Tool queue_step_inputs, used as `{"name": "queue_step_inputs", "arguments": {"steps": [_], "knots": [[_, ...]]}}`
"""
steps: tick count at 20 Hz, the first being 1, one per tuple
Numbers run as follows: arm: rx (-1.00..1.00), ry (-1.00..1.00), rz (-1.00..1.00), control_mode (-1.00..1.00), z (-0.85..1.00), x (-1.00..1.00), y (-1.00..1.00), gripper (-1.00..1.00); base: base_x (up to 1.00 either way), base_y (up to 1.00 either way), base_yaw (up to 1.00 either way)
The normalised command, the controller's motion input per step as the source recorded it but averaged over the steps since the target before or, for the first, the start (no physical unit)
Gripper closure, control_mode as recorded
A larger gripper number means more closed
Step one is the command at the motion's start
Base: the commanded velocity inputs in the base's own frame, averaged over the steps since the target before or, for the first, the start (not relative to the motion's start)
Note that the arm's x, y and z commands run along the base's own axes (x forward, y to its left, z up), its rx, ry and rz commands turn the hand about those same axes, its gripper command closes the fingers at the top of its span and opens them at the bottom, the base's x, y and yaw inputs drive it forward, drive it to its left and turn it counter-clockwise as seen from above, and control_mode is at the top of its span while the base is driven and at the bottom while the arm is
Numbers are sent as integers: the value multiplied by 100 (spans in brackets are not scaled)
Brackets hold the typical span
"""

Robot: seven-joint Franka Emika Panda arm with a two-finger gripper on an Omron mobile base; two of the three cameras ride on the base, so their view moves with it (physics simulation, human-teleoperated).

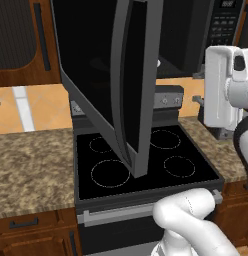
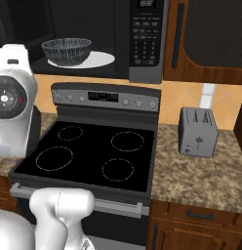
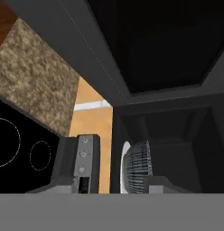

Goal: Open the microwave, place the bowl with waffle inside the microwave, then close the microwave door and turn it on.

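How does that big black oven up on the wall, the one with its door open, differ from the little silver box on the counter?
The microwave is black, wide and mounted above the stove; the toaster is small, grey and stands on the counter. The microwave stands open, its door swung wide, with a bowl on the white plate inside; the toaster has no door, just top slots. The microwave has a keypad, the toaster a front knob. Both are boxy.

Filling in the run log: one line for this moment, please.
door: open | bowl: inside microwave, on turntable | pincer: state unclear | pending: close door, start
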Motion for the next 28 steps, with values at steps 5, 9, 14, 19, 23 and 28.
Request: {"name": "queue_step_inputs", "arguments": {"steps": [5,9,14,19,23,28], "knots": [[-6,0,-11,-100,0,-94,15,100,0,0,0],[-8,0,-21,-100,0,-96,27,100,0,0,0],[-9,0,-18,-100,0,-99,22,100,0,0,0],[-9,0,-20,-100,0,-91,36,100,0,0,0],[-12,-3,-17,-100,0,-62,67,100,0,0,0],[-15,-7,-12,-100,0,-36,88,100,0,0,0]]}}
